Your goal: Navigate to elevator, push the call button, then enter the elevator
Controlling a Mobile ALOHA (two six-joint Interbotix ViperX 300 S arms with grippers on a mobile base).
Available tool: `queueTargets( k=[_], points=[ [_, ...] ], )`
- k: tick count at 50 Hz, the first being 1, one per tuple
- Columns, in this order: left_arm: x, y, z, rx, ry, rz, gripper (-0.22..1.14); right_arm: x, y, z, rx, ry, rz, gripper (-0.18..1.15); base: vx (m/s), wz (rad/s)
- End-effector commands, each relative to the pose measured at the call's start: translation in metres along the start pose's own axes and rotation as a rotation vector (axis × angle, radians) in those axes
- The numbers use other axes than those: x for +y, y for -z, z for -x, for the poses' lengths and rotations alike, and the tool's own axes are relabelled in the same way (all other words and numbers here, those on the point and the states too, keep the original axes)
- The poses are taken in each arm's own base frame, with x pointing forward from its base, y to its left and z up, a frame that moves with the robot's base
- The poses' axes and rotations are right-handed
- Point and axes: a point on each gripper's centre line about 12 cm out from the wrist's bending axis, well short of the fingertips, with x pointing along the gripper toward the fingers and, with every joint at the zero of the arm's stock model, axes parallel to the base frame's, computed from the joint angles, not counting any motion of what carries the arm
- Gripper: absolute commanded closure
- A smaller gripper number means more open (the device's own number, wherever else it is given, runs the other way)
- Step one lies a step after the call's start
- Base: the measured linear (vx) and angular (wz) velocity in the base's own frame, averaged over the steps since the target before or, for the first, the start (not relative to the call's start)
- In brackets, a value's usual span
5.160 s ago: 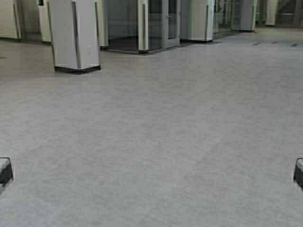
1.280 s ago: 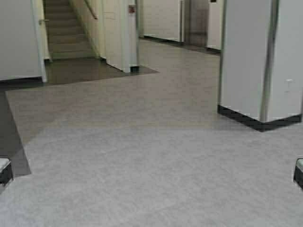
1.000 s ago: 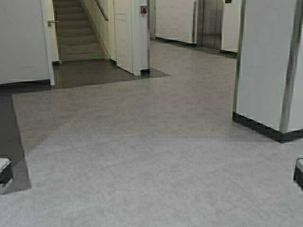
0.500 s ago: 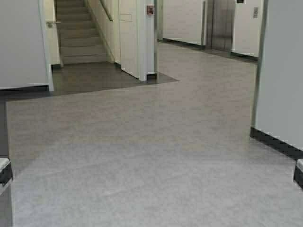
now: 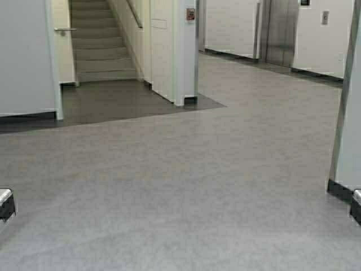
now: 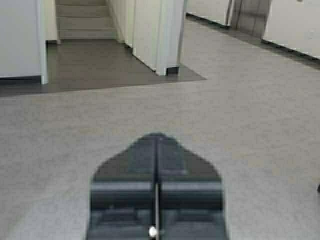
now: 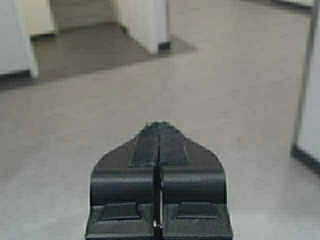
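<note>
The elevator (image 5: pixel 278 31) shows as brushed steel doors in the white wall far ahead, at the high view's top right. Its lower part also appears in the left wrist view as the elevator (image 6: pixel 253 15). The call button (image 5: pixel 325 17) is a small steel plate on the white wall just right of the doors. My left gripper (image 6: pixel 157 137) is shut and empty, held well above the grey floor. Also well above the floor, my right gripper (image 7: pixel 159 125) is shut on nothing. Both are far from the doors.
A white pillar with a black base (image 5: pixel 347 130) stands close on the right. A beige staircase (image 5: pixel 98 42) rises at the far left behind a dark floor patch (image 5: pixel 121 99). A white wall corner (image 5: pixel 183 53) carries a red fire-alarm box (image 5: pixel 190 14). Open grey floor (image 5: pixel 180 186) lies between.
The robot has moved: the base turned left and rolled forward. The pillar slid to the right edge, and the elevator doors and call button plate came fully into view.
</note>
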Motion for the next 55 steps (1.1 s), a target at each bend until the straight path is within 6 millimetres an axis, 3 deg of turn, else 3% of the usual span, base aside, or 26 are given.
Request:
queueTargets(
  k=[1, 18, 55],
  points=[
    [-0.001, -0.004, -0.001, -0.017, 0.004, -0.001, 0.89, 0.001, -0.008, -0.003, -0.023, -0.002, 0.0, 0.92, 0.89, -0.19],
    [-0.001, -0.005, -0.004, -0.012, 0.002, -0.003, 0.89, 0.001, -0.012, -0.002, -0.037, -0.003, -0.004, 0.92, 0.86, -0.04],
    [0.0, 0.005, -0.006, 0.025, 0.0, 0.015, 0.89, 0.0, 0.001, 0.0, 0.0, 0.0, -0.003, 0.92, 0.86, -0.01]
  ],
)
